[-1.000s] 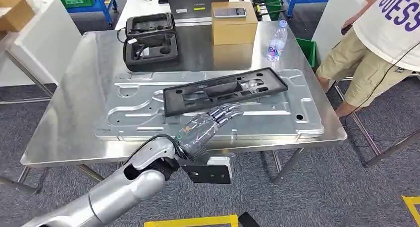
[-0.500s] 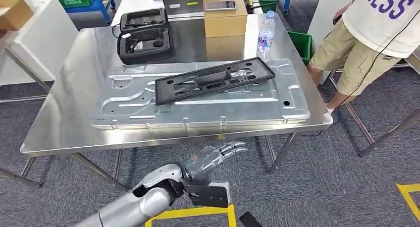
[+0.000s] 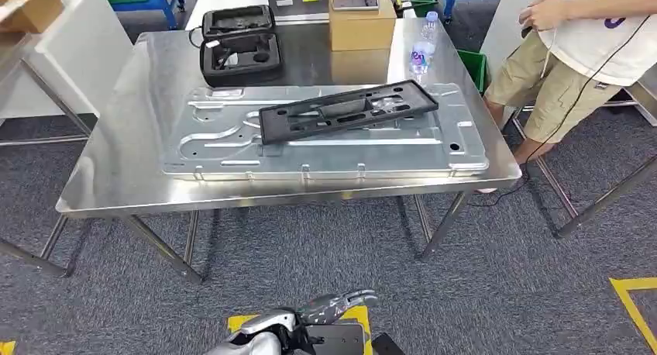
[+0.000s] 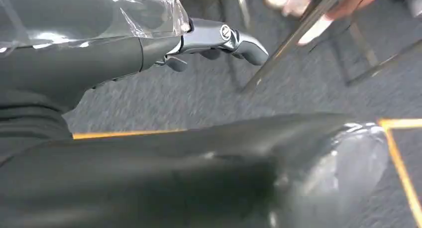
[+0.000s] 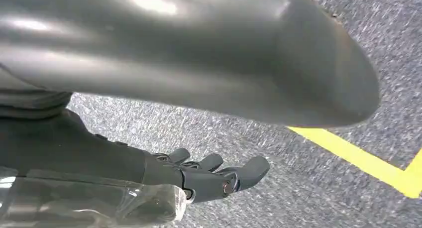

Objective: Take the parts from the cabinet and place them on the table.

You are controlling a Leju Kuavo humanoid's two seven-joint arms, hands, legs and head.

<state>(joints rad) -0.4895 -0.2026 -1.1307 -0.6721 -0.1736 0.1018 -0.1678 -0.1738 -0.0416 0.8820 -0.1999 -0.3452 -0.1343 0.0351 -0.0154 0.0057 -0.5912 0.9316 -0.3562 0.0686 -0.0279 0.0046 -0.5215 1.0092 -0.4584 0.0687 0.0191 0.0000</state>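
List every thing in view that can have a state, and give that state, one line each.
black plastic part: lying flat on the metal panel, untouched.
metal panel: flat on the table.
black foam case: open, at the table's far side.
cardboard box: closed, a phone flat on top.
water bottle: upright, capped.
left hand: low, holding nothing, fingers extended.
right hand: holding nothing, fingers apart, above the floor.

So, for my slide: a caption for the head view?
Black part lying on the metal panel atop the steel table; left hand low, empty.
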